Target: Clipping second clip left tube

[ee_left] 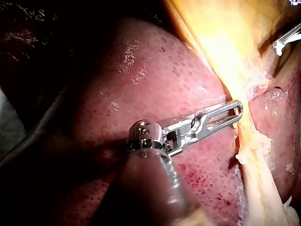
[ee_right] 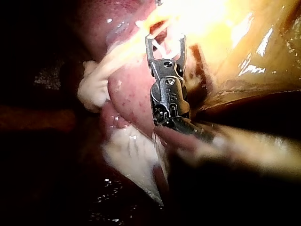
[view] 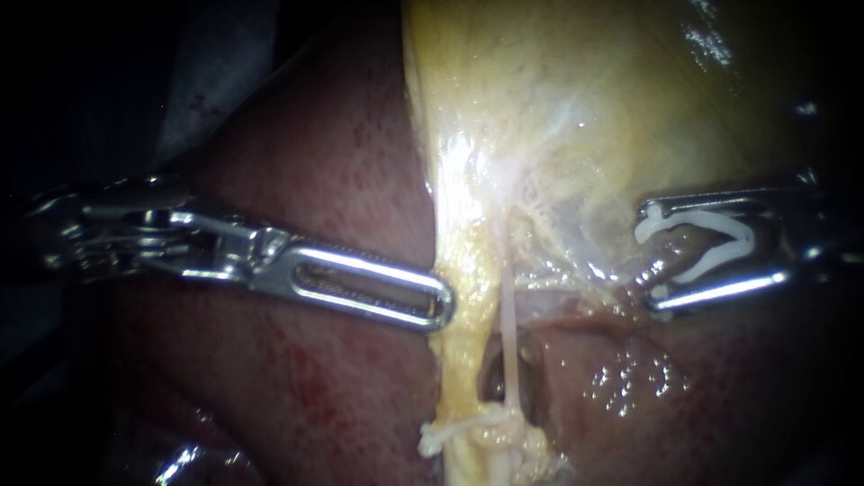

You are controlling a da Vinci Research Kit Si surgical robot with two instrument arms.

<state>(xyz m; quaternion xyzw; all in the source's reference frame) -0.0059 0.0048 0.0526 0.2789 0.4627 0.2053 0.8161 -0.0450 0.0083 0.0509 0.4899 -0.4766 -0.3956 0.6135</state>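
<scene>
My left instrument reaches in from the left with slotted jaws lying together, their tip pinching the edge of the gallbladder's yellow tissue. The left wrist view shows the same hold. My right instrument comes in from the right. Its jaws stand wide and carry an open white clip, with a brown fold of tissue lying between the clip's legs. A thin pale tube runs down to a white clip-like piece. In the right wrist view the jaws point into bright yellow tissue.
Dark red liver fills the left and lower part of the endoscope view. The pale gallbladder wall spreads across the upper right. A dark hollow lies beside the thin tube. My right instrument's tip shows ahead of the left one.
</scene>
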